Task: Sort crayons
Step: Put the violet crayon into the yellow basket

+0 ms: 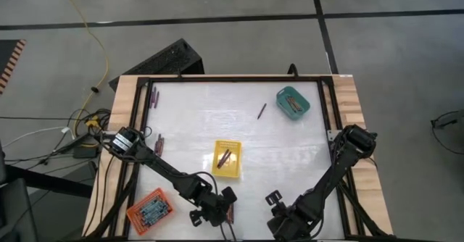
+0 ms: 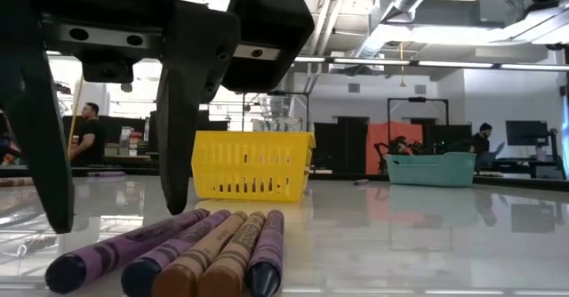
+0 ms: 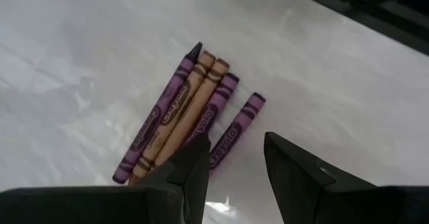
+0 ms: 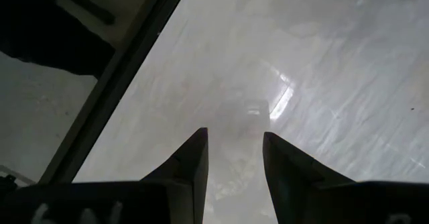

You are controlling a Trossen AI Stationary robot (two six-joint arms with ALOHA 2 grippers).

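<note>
White glossy table (image 1: 196,119) under the overhead camera, ringed by a wooden border. Near its middle, a yellow tray (image 1: 228,159) with a couple of crayons already inside; toward the far right corner, a teal tray (image 1: 293,102), also with something in it; off the near left corner, an orange tray (image 1: 149,208). One loose crayon (image 1: 262,111) beside the teal tray, more strays along the left edge (image 1: 154,96). Left gripper (image 1: 215,211) low at the near edge, right gripper (image 1: 279,214) just beside it, idle.

From table height: a row of five crayons (image 2: 191,257), purple and tan, touching side by side in the foreground, dark fingers (image 2: 182,110) hanging just above them, apart from them. Behind, the yellow and teal trays, a workshop with people at desks.

Left wrist: same five crayons (image 3: 190,117) fanned on the white surface, fingertips spread and empty, poised over the nearest purple one.

Right wrist: tabletop and frame edge, the end of a purple crayon in the top right corner, fingers parted, nothing between them.

Sorting judged partly done: some crayons binned, this cluster and several strays not yet collected.
</note>
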